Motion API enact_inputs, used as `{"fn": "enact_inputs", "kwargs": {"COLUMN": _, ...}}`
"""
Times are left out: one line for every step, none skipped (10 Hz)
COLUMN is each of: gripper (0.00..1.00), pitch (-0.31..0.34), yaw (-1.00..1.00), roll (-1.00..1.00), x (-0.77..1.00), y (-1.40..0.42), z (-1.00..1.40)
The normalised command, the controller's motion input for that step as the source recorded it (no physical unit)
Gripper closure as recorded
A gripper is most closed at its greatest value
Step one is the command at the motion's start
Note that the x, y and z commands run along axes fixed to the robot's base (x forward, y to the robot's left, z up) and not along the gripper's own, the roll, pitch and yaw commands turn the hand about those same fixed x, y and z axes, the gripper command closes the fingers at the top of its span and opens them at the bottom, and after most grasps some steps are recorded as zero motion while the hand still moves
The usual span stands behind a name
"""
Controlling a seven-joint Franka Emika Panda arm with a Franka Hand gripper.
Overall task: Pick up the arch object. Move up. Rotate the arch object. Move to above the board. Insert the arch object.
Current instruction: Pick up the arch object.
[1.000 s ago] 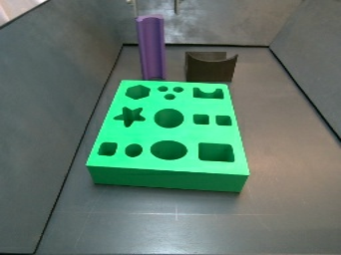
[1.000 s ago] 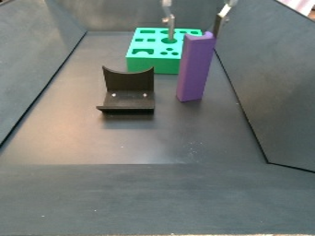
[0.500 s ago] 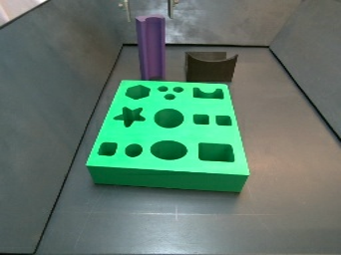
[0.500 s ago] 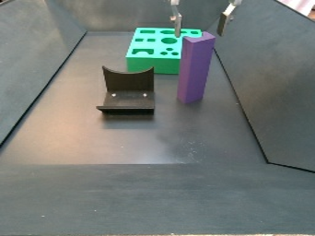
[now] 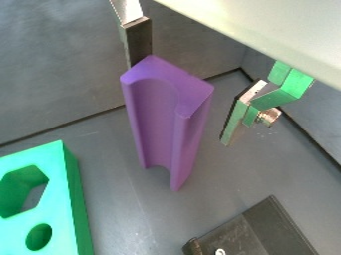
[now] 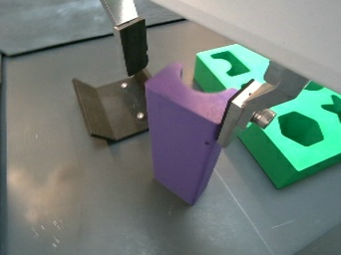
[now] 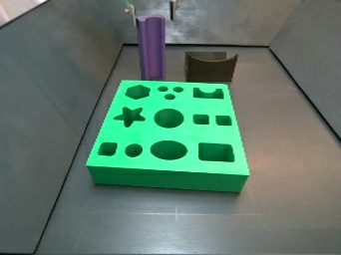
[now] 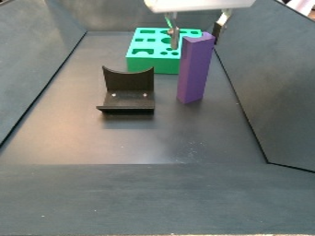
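A: Where's the arch (image 7: 152, 47) now?
B: Upright on the floor, just past the board's (image 7: 170, 134) far edge, at about 11 o'clock from the board's middle in a side view. The dark fixture (image 7: 209, 66) sits to its right there, a small gap between them.

A: And the gripper (image 6: 186, 72)?
B: Down around the top of the arch, jaws spread, one finger (image 6: 132, 46) on each side. In both wrist views the silver plates flank the purple top — a gap shows between one pad and the block, so nothing is grasped.

A: Sure about the gap?
B: In a wrist view, yes: the finger (image 5: 246, 108) stands clear of the arch (image 5: 167, 120). The other finger (image 5: 136, 40) is behind the block's top edge, close, but I can't tell if it touches.

A: Other side cam?
B: Arch (image 8: 194, 67) stands tall between board (image 8: 154, 48) and the right wall, fixture (image 8: 125, 89) at about 8 o'clock from it. Gripper (image 8: 197, 22) hangs right over the arch's top, fingertips level w/ its upper edge.

A: Board itself?
B: Flat on the floor, cut-outs facing up — in the wrist view part of it (image 6: 300, 125) shows beside the arch (image 6: 185, 134).
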Motion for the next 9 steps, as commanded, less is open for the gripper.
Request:
{"fn": "enact_inputs", "kwargs": {"gripper": 0.0, "pitch": -0.087, "yaw": 0.35, "roll": 0.03, "x": 0.0, "y": -0.13, "z": -0.28}}
{"fn": "enact_inputs", "kwargs": {"gripper": 0.0, "pitch": -0.06, "yaw": 0.25, "roll": 0.0, "x": 0.01, "y": -0.06, "z": -0.16}}
{"fn": "enact_inputs", "kwargs": {"gripper": 0.0, "pitch": -0.051, "yaw": 0.0, "roll": 0.0, "x": 0.0, "y": 0.0, "z": 0.0}}
{"fn": "enact_inputs", "kwargs": {"gripper": 0.0, "pitch": -0.007, "yaw": 0.0, "roll": 0.0, "x": 0.0, "y": 0.0, "z": 0.0}}
{"fn": "enact_inputs", "kwargs": {"gripper": 1.0, "pitch": 0.0, "yaw": 0.0, "roll": 0.0, "x": 0.0, "y": 0.0, "z": 0.0}}
{"fn": "enact_inputs", "kwargs": {"gripper": 1.0, "pitch": 0.0, "yaw": -0.16, "roll": 0.01, "x": -0.13, "y": 0.14, "z": 0.0}}
{"fn": "enact_inputs", "kwargs": {"gripper": 1.0, "pitch": 0.0, "yaw": 0.0, "roll": 0.0, "x": 0.0, "y": 0.0, "z": 0.0}}
{"fn": "enact_inputs", "kwargs": {"gripper": 1.0, "pitch": 0.0, "yaw": 0.0, "roll": 0.0, "x": 0.0, "y": 0.0, "z": 0.0}}
{"fn": "enact_inputs", "kwargs": {"gripper": 1.0, "pitch": 0.0, "yaw": 0.0, "roll": 0.0, "x": 0.0, "y": 0.0, "z": 0.0}}
